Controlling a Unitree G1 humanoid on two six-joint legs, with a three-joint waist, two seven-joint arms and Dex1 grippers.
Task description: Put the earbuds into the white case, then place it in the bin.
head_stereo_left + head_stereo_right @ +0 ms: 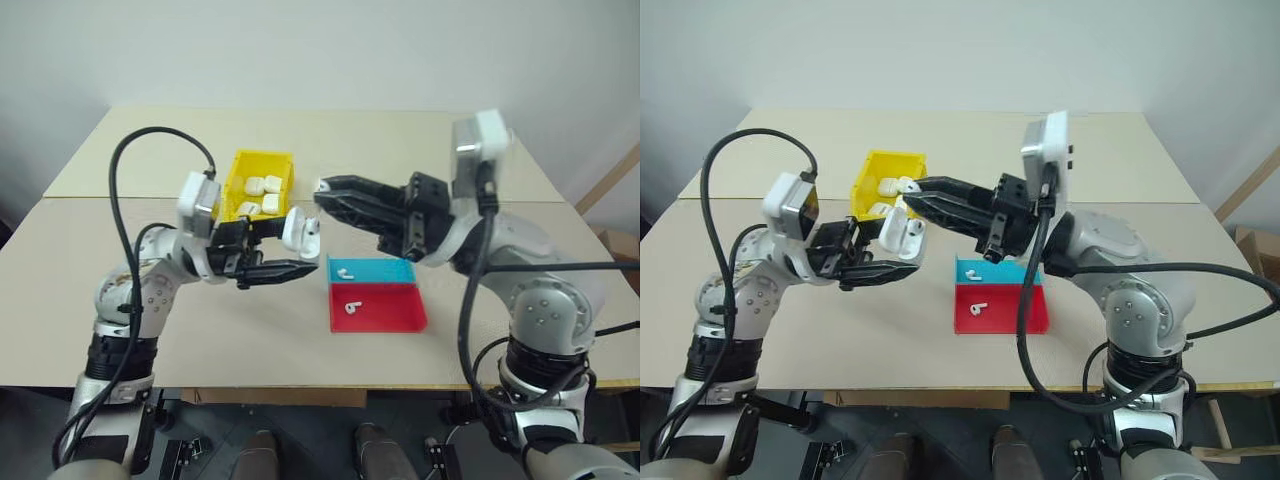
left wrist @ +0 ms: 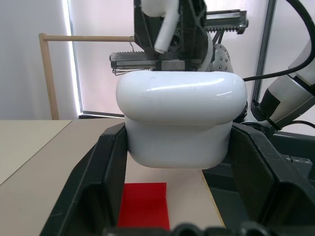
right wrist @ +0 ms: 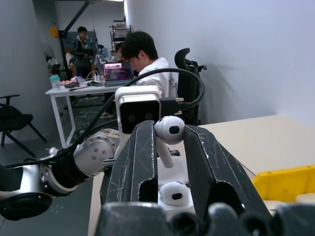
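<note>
Two hands are meeting in mid-air above the desk [image 1: 250,330], just left of centre in the head view. The left hand [image 1: 285,255] is gripping the white case [image 1: 300,232] between its black fingers, lid flipped open, and the left wrist view is showing that case [image 2: 180,118] wedged snugly between the two pads. The right hand [image 1: 328,195] is reaching in from the right, pinching an earbud [image 3: 170,132] between its fingertips; in the right wrist view the bud's stem is pointing down at the open case, where another earbud [image 3: 173,191] is already sitting in its slot. Whether the held bud is touching the case is hard to tell.

Behind the hands, toward the upper left of centre, the yellow bin [image 1: 262,182] is standing on the desk with several white cases [image 1: 262,195] lying inside it. Lower right of centre, the blue tray [image 1: 372,270] is holding one earbud [image 1: 345,271], and the red tray [image 1: 378,308], touching its near edge, is holding one more [image 1: 352,307].

In the right wrist view, a person [image 3: 142,61] is sitting at a laptop [image 3: 117,71] in the background, upper left of the frame.
</note>
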